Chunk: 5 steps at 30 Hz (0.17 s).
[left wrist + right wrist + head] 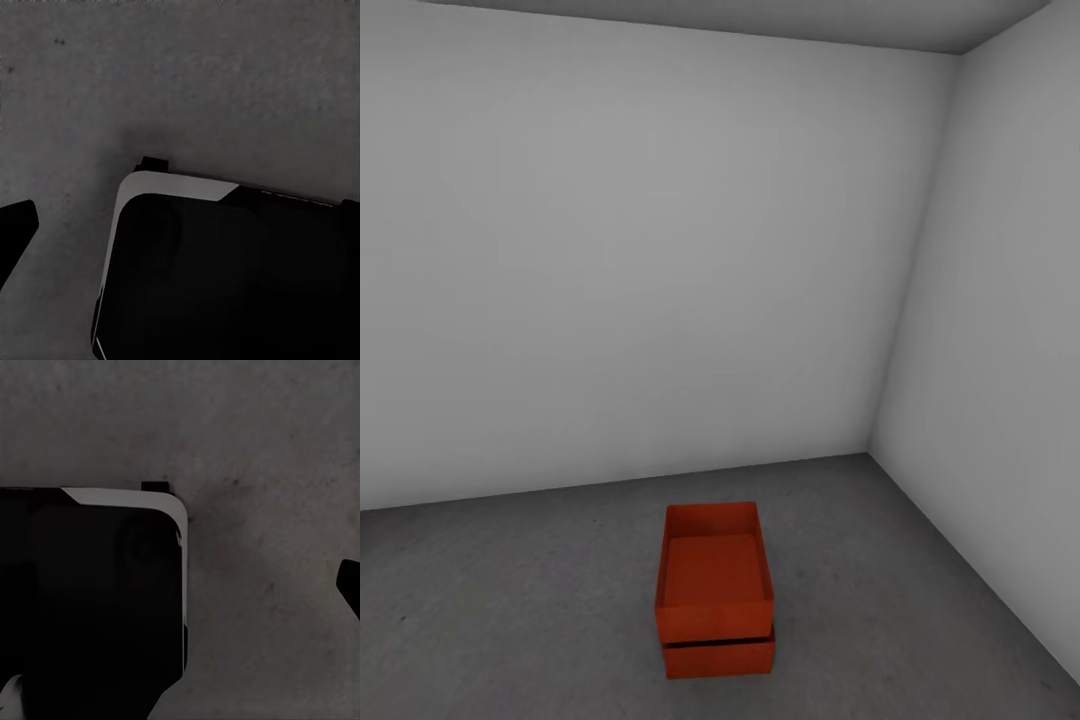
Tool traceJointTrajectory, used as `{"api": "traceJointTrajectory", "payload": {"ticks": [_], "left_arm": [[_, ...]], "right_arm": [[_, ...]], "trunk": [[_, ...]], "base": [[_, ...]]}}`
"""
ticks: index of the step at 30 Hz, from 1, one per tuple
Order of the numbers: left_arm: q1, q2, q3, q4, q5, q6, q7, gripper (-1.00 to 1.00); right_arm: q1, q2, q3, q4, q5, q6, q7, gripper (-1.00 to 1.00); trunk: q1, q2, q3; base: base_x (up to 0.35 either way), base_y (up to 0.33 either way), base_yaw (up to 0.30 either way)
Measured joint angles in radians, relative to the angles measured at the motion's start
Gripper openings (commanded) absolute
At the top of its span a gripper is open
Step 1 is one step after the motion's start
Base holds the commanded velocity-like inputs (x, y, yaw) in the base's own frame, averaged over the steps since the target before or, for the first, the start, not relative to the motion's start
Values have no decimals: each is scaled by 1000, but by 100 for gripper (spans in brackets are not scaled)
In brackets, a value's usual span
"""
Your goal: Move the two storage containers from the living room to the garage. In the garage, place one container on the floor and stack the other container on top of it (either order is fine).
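Note:
The two storage containers stand stacked on the garage's dark grey floor point(510, 610), near the corner of two white walls. The upper orange-red container point(715, 575) is open-topped and empty, and sits slightly turned on the lower container point(718, 657), of which just the front wall shows. In the left wrist view one dark fingertip point(16, 225) of my left gripper hangs over bare floor, far out at the picture's edge. In the right wrist view one fingertip point(351, 585) of my right gripper does the same. Neither holds anything.
White walls close the space behind point(640, 280) and to the right point(1000, 350) of the stack. Open floor lies left of the containers. My own dark base point(225, 277) with a white rim shows below both wrists point(90, 600).

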Motion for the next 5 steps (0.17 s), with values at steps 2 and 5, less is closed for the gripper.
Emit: {"api": "traceJointTrajectory", "payload": {"ticks": [2, 5], "left_arm": [[0, 0, 0, 0, 0, 0, 0, 100], [0, 1, -1, 0, 0, 0, 0, 100]], "right_arm": [[0, -1, 0, 0, 0, 1, 0, 100], [0, 1, 0, 0, 0, 1, 0, 100]], "trunk": [[0, 0, 0], [0, 0, 0]], "base": [[0, 0, 0], [0, 0, 0]]}}
